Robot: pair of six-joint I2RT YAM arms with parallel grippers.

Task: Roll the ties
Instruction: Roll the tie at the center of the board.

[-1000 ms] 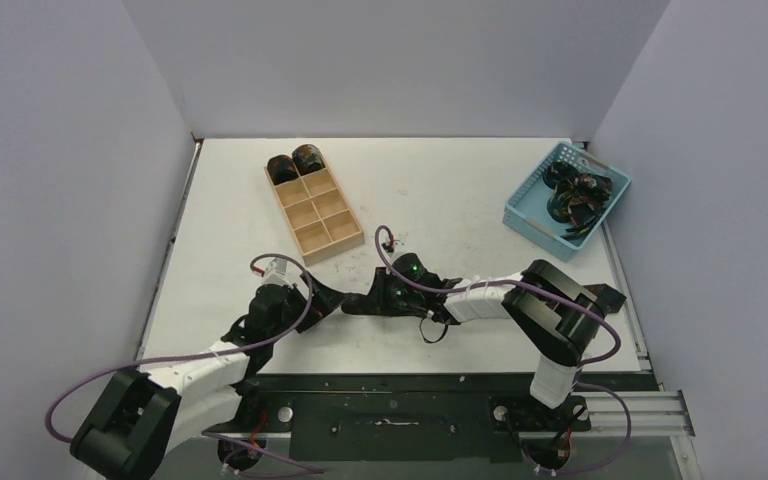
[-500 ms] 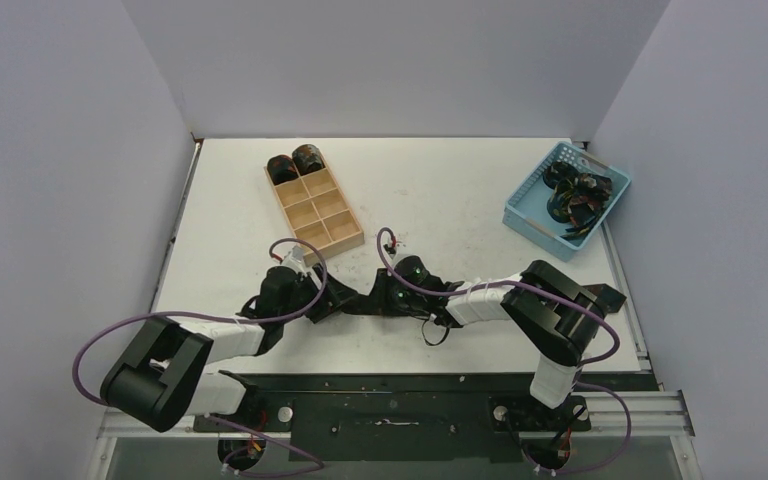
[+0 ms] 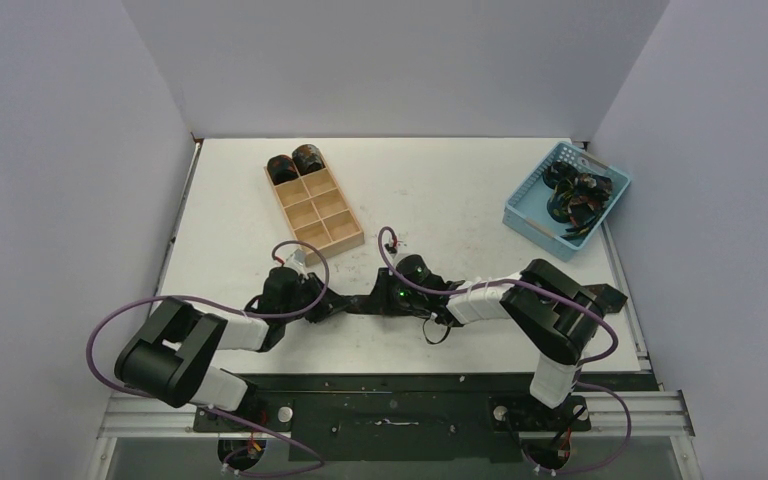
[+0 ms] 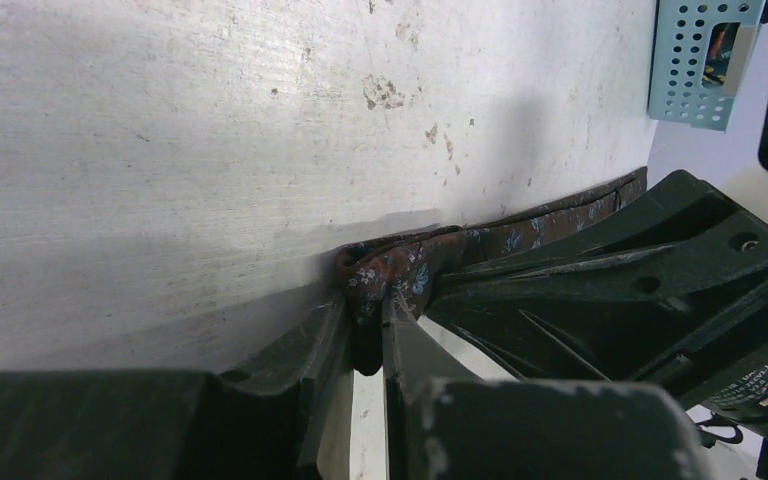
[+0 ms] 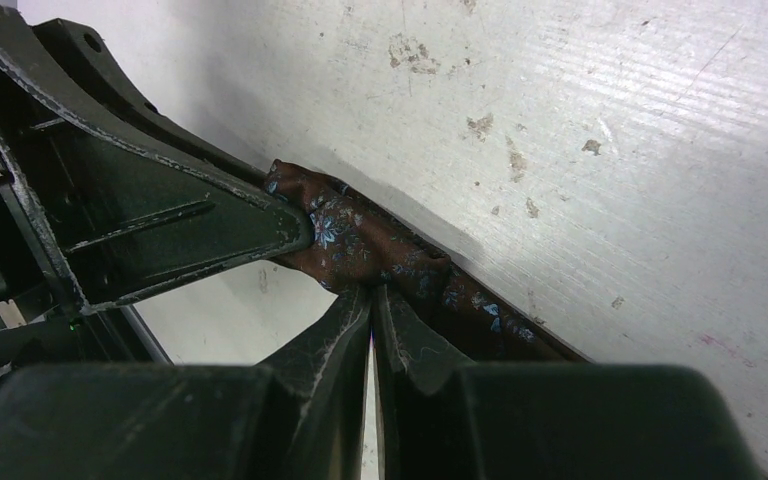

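A dark brown tie (image 3: pixel 355 303) with small blue and reddish flowers lies bunched on the white table between my two grippers. In the left wrist view its folded end (image 4: pixel 405 272) is pinched between my left gripper (image 4: pixel 367 335), which is shut on it. In the right wrist view my right gripper (image 5: pixel 372 297) is shut on the same tie (image 5: pixel 355 240), a little further along the strip. From above, the left gripper (image 3: pixel 338 302) and right gripper (image 3: pixel 372 301) face each other almost tip to tip near the table's front.
A tan wooden tray (image 3: pixel 286 217) stands behind the grippers, with two rolled dark ties (image 3: pixel 295 163) in its far compartments. A light blue basket (image 3: pixel 530 230) at the right edge holds several loose ties (image 3: pixel 575 195). The basket (image 4: pixel 705 60) also shows in the left wrist view.
My left arm has swung in towards the right, and its gripper has gone from open to shut on the tie's end. The right gripper has stayed shut in place.
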